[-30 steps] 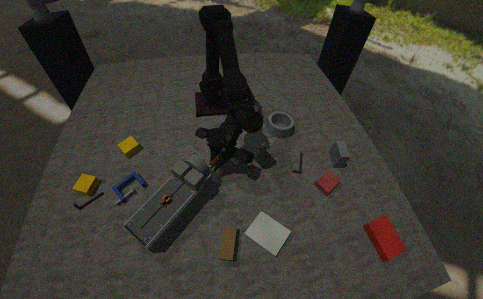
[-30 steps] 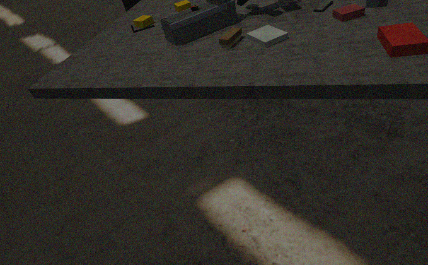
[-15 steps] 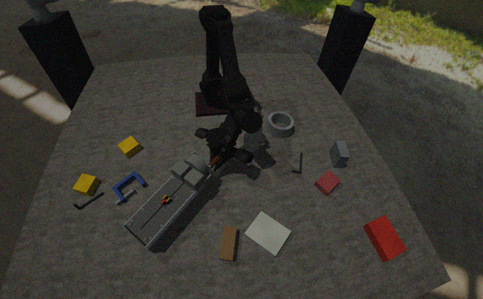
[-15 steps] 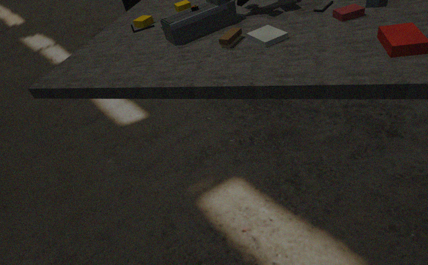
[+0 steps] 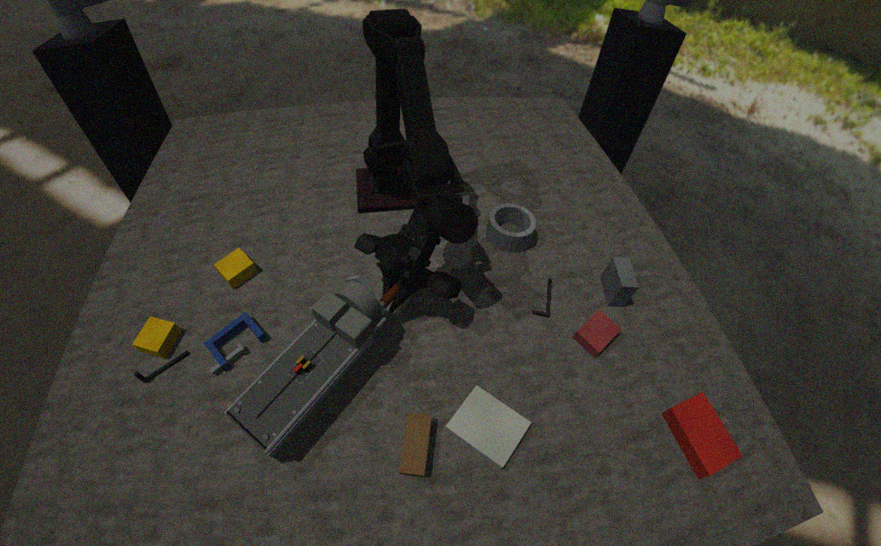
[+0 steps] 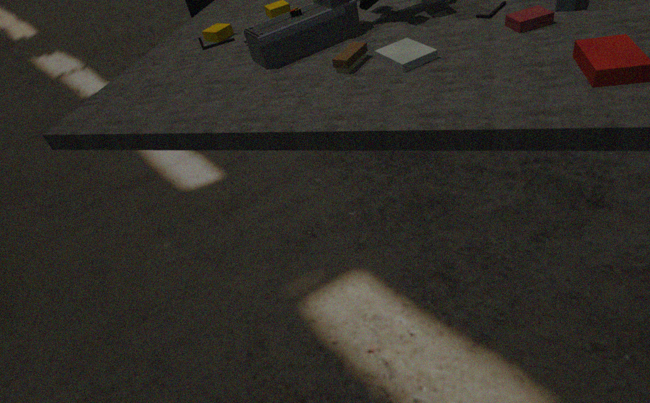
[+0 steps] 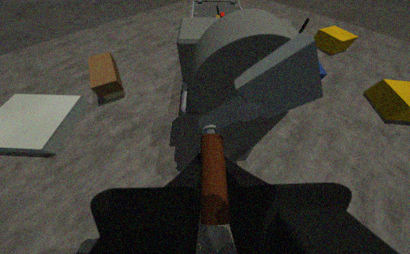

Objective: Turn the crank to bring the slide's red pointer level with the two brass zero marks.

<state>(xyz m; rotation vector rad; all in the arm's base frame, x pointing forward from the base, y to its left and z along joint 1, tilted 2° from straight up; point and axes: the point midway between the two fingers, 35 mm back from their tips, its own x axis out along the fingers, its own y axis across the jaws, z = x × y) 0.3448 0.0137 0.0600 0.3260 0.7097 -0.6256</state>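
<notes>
The grey crank machine [image 5: 287,407] [image 6: 302,42] stands at the left front of the table, with a slotted top panel. Its red pointer [image 5: 298,368] [image 7: 222,14] shows near the two brass zero marks [image 5: 304,363]. In the top view the pointer looks slightly off the marks, toward the panel's front-left end; the exact offset is too small to tell. My gripper [image 5: 397,290] [image 7: 208,157] is shut on the orange-brown crank handle [image 5: 388,295] [image 7: 213,155], at the machine's near-arm end. The dark fingers hide part of the crank in the top view.
Two yellow blocks [image 5: 234,266] [image 5: 157,334], a blue bracket [image 5: 228,329] and a hex key [image 5: 165,366] lie left. A brown block [image 5: 416,444] and white slab [image 5: 489,426] lie front-right of the machine. A grey ring [image 5: 511,227] and red blocks [image 5: 596,333] [image 5: 701,433] are right.
</notes>
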